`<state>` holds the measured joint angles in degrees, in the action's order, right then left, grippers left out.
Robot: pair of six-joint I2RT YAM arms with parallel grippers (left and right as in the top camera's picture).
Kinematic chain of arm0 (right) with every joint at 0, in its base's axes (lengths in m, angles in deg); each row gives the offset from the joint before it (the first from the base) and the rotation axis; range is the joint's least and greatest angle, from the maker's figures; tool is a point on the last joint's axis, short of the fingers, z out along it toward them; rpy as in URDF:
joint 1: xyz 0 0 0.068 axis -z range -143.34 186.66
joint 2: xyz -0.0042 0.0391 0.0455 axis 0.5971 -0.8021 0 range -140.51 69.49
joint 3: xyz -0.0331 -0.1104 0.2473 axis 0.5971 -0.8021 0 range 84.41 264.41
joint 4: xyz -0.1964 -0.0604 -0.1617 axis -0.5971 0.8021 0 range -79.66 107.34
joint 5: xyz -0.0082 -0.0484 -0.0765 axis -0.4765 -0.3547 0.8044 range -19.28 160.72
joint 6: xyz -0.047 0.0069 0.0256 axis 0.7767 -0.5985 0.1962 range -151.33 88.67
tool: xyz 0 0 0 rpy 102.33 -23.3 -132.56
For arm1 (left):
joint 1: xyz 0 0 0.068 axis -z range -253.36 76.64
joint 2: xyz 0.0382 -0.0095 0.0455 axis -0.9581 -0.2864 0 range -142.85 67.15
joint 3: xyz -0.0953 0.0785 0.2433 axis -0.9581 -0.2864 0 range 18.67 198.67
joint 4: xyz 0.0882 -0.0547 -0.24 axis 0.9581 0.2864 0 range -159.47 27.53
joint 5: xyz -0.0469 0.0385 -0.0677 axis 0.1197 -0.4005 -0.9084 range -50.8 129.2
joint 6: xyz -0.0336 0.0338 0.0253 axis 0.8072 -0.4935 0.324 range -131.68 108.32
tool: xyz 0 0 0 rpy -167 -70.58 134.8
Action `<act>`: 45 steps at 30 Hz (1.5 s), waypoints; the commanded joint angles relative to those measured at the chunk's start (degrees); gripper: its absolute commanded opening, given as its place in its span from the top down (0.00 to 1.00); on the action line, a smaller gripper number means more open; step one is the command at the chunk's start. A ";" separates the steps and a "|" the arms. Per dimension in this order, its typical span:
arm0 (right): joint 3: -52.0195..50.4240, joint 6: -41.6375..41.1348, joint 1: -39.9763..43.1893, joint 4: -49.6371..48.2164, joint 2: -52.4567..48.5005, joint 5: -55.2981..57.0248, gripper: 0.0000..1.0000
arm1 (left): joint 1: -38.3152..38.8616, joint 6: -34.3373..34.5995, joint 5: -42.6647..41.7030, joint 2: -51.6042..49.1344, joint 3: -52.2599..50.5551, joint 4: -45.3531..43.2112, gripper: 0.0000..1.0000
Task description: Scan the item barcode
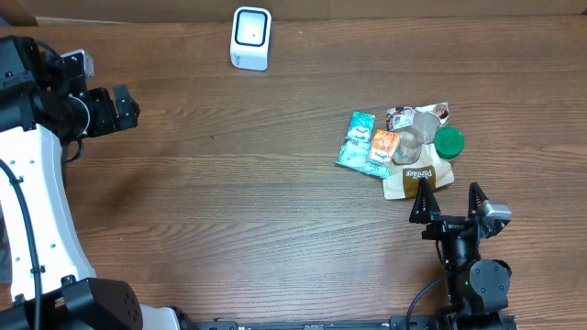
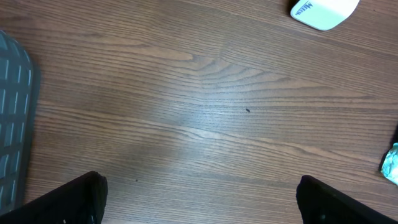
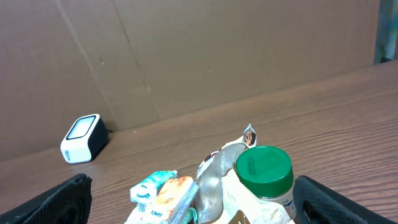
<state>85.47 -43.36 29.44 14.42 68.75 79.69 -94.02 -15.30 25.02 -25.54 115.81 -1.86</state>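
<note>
Two grippers are seen over the brown wooden table (image 1: 229,183). The left gripper (image 1: 124,108) is held at the far left, pointed mostly down at the table, its fingers spread wide apart. The right gripper (image 1: 448,191) is held low by the near edge, pointed at the far side, fingers wide apart, just before the pile of small packets (image 1: 371,145) and the green-lidded jar (image 1: 448,141). The white boxy scanner (image 1: 250,38) is set by the far edge, well apart.

One white scanner (image 1: 250,38), one green-lidded jar (image 1: 448,141), one teal packet (image 1: 356,137), one orange packet (image 1: 382,147), one tan pouch (image 1: 404,179).
</note>
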 commanded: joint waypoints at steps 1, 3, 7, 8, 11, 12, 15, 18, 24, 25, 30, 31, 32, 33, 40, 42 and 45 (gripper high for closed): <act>-0.59 -0.15 -0.26 -0.28 0.57 -0.02 0.00 | 0.07 -1.55 -0.26 0.44 -0.02 -0.17 0.00; -0.59 -0.15 -0.26 -0.28 0.57 -0.02 0.00 | 0.07 -1.55 -0.26 0.44 -0.02 -0.17 0.00; -0.59 -0.15 -0.26 -0.28 0.57 -0.02 0.00 | 0.07 -1.53 -0.26 0.44 -0.02 -0.17 0.00; -0.59 -0.15 -0.26 -0.28 0.57 -0.02 0.00 | 0.07 -1.55 -0.26 0.44 -0.02 -0.17 0.00; -0.59 -0.15 -0.26 -0.28 0.57 -0.02 0.00 | 0.07 -1.55 -0.26 0.44 -0.02 -0.17 0.00; -0.59 -0.15 -0.26 -0.28 0.57 -0.02 0.00 | 0.07 -1.55 -0.26 0.44 -0.02 -0.17 0.00; -0.59 -0.15 -0.26 -0.28 0.57 -0.02 0.00 | 0.07 -1.55 -0.26 0.44 -0.02 -0.17 0.00; -0.59 -0.15 -0.26 -0.28 0.57 -0.02 0.00 | 0.07 -1.55 -0.26 0.44 -0.02 -0.17 0.00; -0.59 -0.15 -0.26 -0.28 0.57 -0.02 0.00 | 0.07 -1.55 -0.26 0.44 -0.02 -0.17 0.00; -0.59 -0.15 -0.26 -0.28 0.57 -0.02 0.00 | 0.07 -1.55 -0.26 0.44 -0.02 -0.17 0.00; -0.59 -0.15 -0.26 -0.28 0.57 -0.02 0.00 | 0.07 -1.55 -0.26 0.44 -0.02 -0.17 0.00; -0.59 -0.15 -0.26 -0.28 0.57 -0.02 0.00 | 0.07 -1.55 -0.26 0.44 -0.02 -0.17 0.00; -0.59 -0.15 -0.26 -0.28 0.57 -0.02 0.00 | 0.07 -1.55 -0.26 0.44 -0.02 -0.17 0.00; -0.59 -0.15 -0.26 -0.28 0.57 -0.02 0.00 | 0.07 -1.55 -0.26 0.44 -0.02 -0.17 0.00; -0.59 -0.15 -0.26 -0.28 0.57 -0.02 0.00 | 0.07 -1.55 -0.26 1.40 -0.02 -0.17 0.00; -0.59 -0.15 -0.26 -0.28 0.57 -0.02 0.00 | 0.20 -1.55 -0.26 2.45 -0.02 -0.15 0.00; -0.59 -0.15 -0.26 -0.28 0.57 -0.02 0.00 | 1.40 -1.55 -0.26 4.59 -0.02 -0.17 0.00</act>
<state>85.47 -43.34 29.44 14.46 68.75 79.69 -93.93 -15.30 25.02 -24.90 115.81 -1.84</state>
